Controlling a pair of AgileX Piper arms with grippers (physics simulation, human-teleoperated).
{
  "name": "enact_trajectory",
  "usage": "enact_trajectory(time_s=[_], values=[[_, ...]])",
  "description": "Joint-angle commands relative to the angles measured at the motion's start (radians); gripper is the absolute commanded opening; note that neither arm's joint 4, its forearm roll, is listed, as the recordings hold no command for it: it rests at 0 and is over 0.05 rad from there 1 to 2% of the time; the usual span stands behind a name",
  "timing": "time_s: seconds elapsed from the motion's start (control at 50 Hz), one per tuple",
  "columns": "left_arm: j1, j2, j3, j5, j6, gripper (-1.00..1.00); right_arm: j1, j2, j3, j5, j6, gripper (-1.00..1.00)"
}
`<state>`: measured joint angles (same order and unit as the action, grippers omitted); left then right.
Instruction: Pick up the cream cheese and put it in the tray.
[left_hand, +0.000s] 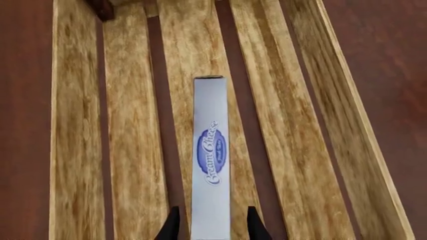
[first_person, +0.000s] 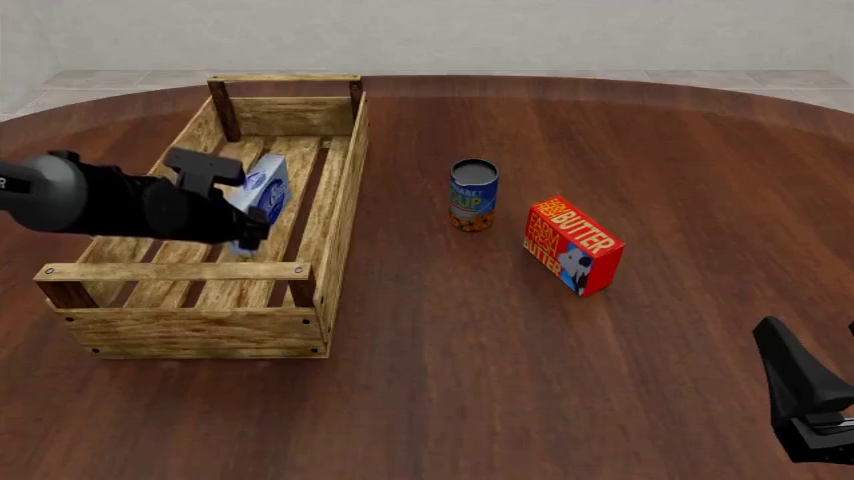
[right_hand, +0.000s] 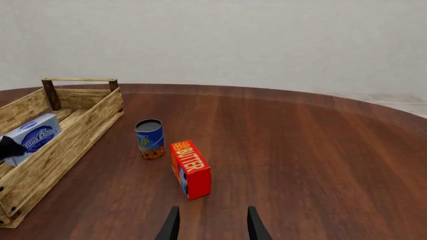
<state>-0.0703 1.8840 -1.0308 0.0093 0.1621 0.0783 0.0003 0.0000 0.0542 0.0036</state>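
Light-wood slats fill the left of the front view: the tray (first_person: 334, 190) lies lengthwise at about ten o'clock on the dark reddish-brown desk (first_person: 534, 380), with a raised bar handle at each end. The left arm reaches in from nine o'clock over the tray's near half. Its left end effector (first_person: 247, 225) is open around the cream cheese (first_person: 267, 190), a pale grey-white box with a blue oval logo. The box stands on edge on the slats, inside the tray's outline. In the left wrist view the two dark fingers sit apart on either side of the box's narrow end, with the tray floor beyond it.

Near the middle of the desk, at about twelve o'clock, stands a small blue and yellow can (first_person: 473, 195). Just beside it, toward two o'clock, a red-orange butter box (first_person: 574, 245) stands upright. Both are well apart from the tray.

At five o'clock, in the near right corner, the right end effector (first_person: 807, 405) hangs above bare desk. The right wrist view shows its fingers apart with nothing between them.

The cream cheese looks light and stiff, a thin carton with smooth, likely slippery faces. Its broad flat sides are the best place to pinch it, though the left fingers are apart now, near one end. Held near one end it could pivot.
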Motion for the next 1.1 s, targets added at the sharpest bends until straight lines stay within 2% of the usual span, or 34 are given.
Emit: enact_trajectory(time_s=[0.02,0.54,1.1], values=[[-0.003,-0.042,0.0,0.016,-0.002,1.0,0.002,0.0,0.0,0.001,-0.001,1.0],[-0.058,-0.197,0.026,0.057,0.001,1.0,0.001,0.0,0.0,0.004,-0.001,1.0],[-0.085,-0.474,0.218,-0.03,0.005,1.0,0.006,0.0,0.0,0.003,-0.005,1.0]])
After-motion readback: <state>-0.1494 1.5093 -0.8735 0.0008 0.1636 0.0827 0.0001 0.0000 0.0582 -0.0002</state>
